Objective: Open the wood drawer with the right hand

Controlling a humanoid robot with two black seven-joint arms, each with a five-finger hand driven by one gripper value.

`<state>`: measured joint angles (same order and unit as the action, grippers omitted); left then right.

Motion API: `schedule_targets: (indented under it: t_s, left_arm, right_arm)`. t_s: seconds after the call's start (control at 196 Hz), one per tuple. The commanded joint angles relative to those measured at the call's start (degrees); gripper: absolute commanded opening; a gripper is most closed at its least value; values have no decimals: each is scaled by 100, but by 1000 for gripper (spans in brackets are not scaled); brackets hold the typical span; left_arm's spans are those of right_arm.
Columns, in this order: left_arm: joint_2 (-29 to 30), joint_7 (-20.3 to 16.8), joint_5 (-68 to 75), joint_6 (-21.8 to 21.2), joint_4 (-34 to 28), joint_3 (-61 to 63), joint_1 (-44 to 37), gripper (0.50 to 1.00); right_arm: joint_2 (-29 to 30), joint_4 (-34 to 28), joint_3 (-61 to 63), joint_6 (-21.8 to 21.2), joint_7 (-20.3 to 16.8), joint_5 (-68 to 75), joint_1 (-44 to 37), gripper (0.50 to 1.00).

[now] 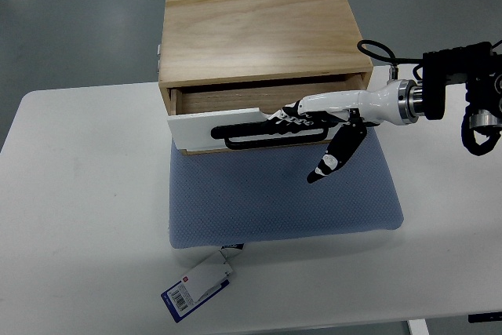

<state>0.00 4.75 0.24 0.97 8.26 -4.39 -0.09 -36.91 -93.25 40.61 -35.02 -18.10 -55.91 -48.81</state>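
A light wood drawer box stands on a blue mat on the white table. Its drawer is pulled out a little, with a white front panel and a black bar handle. My right hand reaches in from the right edge. Its fingers lie along the upper bar of the handle. The thumb hangs down in front of the drawer. The left arm does not show.
A paper tag with a barcode lies at the mat's front left corner. The white table ends near the bottom of the view. The right arm's black cables loop beside the box. Grey floor lies beyond.
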Motion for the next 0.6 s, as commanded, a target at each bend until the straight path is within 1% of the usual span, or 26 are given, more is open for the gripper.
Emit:
schedule_targets:
  t_s: [0.0, 0.347, 0.352, 0.444, 0.536, 0.541, 0.597]
  left_arm:
    - [0, 0, 3, 0, 0, 0, 0, 1000]
    - [0, 0, 3, 0, 0, 0, 0, 1000]
    - [0, 0, -6, 0, 0, 0, 0, 1000]
    - [0, 0, -6, 0, 0, 0, 0, 1000]
    - [0, 0, -6, 0, 0, 0, 0, 1000]
    - [0, 0, 3, 0, 0, 0, 0, 1000]
    - [0, 0, -6, 0, 0, 0, 0, 1000]
  right_arm:
    - [-9, 0, 9, 2, -1, 28, -67, 919]
    - [-176, -35, 272, 2, 8, 898, -260, 919]
    - [-237, -44, 359, 2, 8, 1141, -321, 919]
    - [-290, -27, 579, 2, 8, 1741, -410, 919]
    - [-360, -9, 712, 2, 8, 1979, -410, 919]
    - [-447, 35, 842, 2, 8, 2240, -418, 919]
    - [-501, 123, 949, 2, 17, 2444, -419, 919]
